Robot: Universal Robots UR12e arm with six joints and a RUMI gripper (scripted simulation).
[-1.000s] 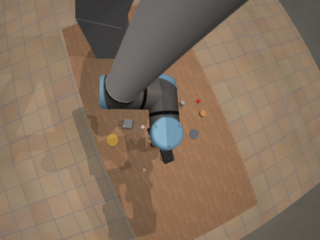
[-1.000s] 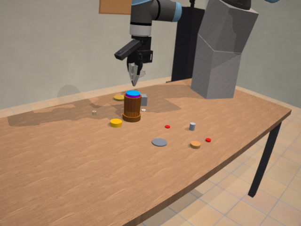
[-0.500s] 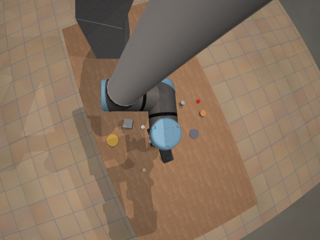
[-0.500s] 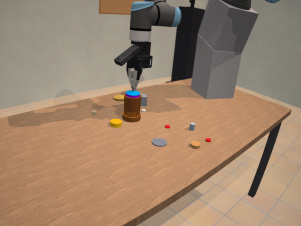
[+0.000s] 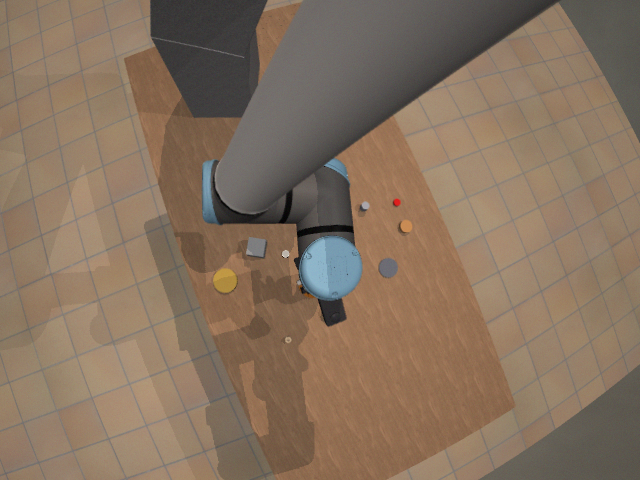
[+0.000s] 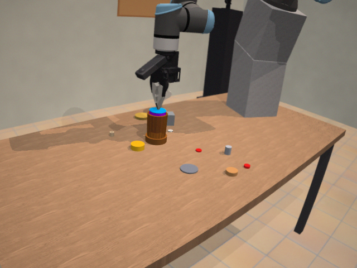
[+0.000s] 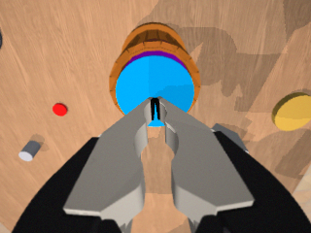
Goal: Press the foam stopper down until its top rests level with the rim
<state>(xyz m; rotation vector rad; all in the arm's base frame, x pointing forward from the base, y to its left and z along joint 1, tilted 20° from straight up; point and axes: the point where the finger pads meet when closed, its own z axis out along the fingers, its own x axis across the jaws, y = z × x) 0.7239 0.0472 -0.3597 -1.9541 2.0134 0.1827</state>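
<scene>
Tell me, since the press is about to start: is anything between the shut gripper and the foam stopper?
Nothing visible is. The gripper, shut and empty, hangs tip-down right over the blue foam stopper, which stands proud of the wooden jar. The yellow disc and grey cube sit off to the sides.

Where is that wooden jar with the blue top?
In the exterior view, the jar stands toward the table's far left, directly under the shut hand, with a yellow disc just in front.
</scene>
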